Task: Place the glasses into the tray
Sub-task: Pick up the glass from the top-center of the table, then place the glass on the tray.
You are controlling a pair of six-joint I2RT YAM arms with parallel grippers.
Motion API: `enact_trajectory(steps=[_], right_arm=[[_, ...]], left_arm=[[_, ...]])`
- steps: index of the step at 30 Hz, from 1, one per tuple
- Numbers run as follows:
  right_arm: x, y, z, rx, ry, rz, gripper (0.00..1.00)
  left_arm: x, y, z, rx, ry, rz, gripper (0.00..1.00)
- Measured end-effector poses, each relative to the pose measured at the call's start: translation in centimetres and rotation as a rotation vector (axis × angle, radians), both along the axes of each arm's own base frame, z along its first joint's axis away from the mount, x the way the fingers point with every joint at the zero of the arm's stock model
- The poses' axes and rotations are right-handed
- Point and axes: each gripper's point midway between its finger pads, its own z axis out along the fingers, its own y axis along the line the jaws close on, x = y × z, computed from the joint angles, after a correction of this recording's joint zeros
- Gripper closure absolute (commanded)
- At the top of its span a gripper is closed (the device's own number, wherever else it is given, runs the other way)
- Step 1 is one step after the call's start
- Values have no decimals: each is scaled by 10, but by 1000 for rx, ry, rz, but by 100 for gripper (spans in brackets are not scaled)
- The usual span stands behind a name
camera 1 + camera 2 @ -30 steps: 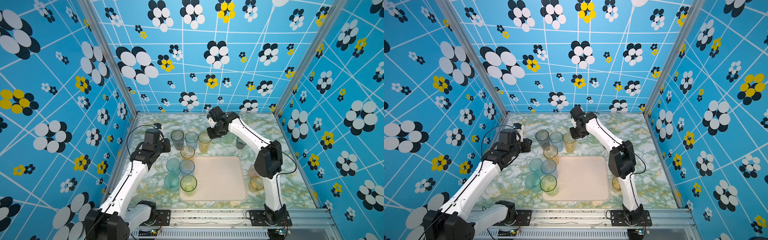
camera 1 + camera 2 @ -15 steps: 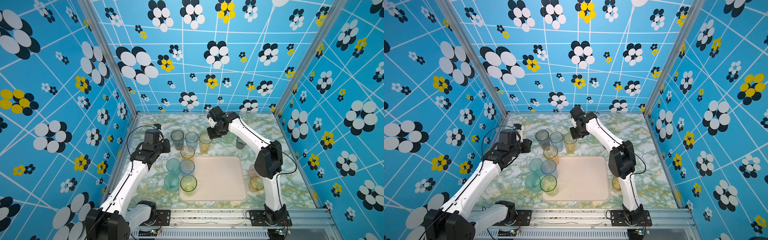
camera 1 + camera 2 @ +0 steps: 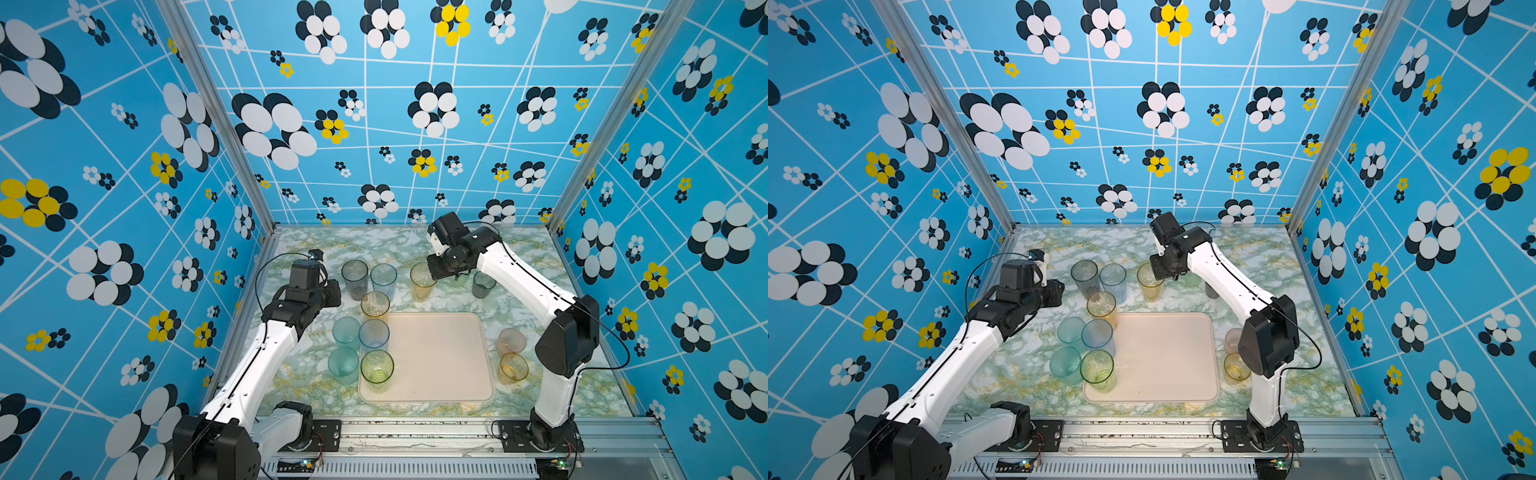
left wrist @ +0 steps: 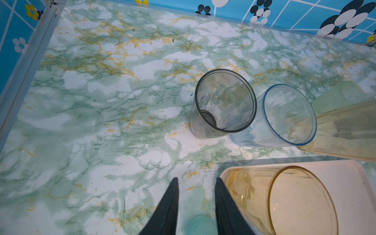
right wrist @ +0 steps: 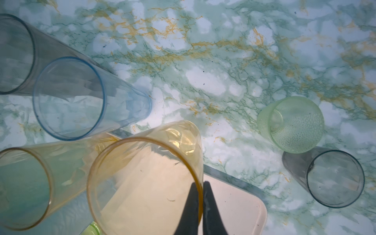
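Gripper, left: fingers partly spread, nothing between them. A grey tumbler stands ahead, apart.
Tray: table centre, between the arms.
Amber tumbler: just past tray's far edge.
Gripper, right: pinched on amber tumbler's rim, one finger inside.

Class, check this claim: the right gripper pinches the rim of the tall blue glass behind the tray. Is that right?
Not quite: the colour is wrong. The right gripper pinches the rim of the tall amber glass behind the tray. The right wrist view shows its fingers closed on that amber rim.
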Motion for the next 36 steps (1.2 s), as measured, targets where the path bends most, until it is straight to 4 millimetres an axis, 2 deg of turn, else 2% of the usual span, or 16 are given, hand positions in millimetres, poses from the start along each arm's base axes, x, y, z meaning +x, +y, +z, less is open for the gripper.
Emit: enact_trajectory(steps=[7, 17, 36], right_arm=[[-20, -2, 0, 11, 12, 19, 93], [-50, 37, -3, 7, 19, 129, 93], [-60, 52, -26, -21, 66, 152, 93]], left_arm=[[1, -2, -6, -3, 19, -6, 68], [1, -2, -6, -3, 21, -7, 68], [1, -3, -6, -7, 22, -12, 68]])
